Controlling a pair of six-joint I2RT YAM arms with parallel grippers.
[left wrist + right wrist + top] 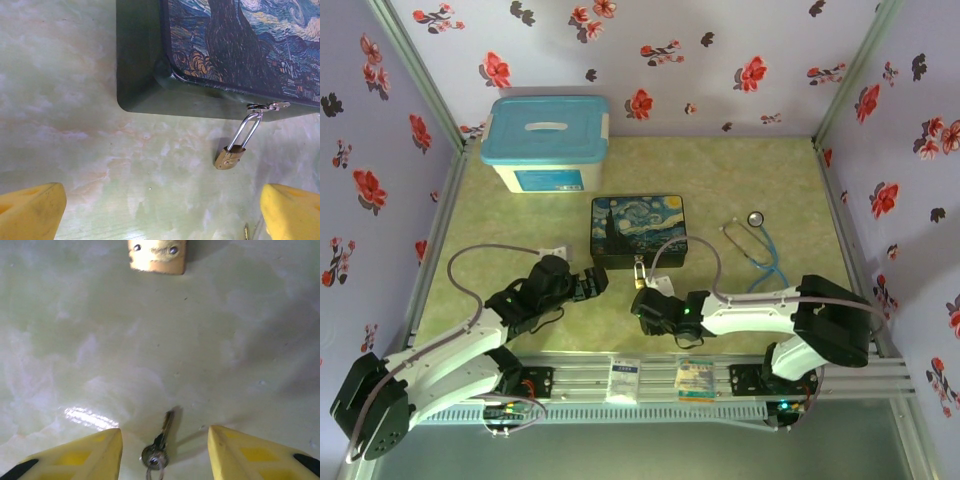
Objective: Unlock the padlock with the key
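Green marbled tabletop (770,180), lilac floral walls (720,60), key (161,442) lying flat

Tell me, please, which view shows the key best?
The right wrist view: the key lies between the fingers of the right hand, shaft and head distinct. Left wrist catches a possible sliver at its bottom edge; top view is too coarse to tell.

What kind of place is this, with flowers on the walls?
Probably a robot practice booth, not a real room. Flowered walls box in a green table, and a left arm and right arm are bolted to a metal rail at its edge.
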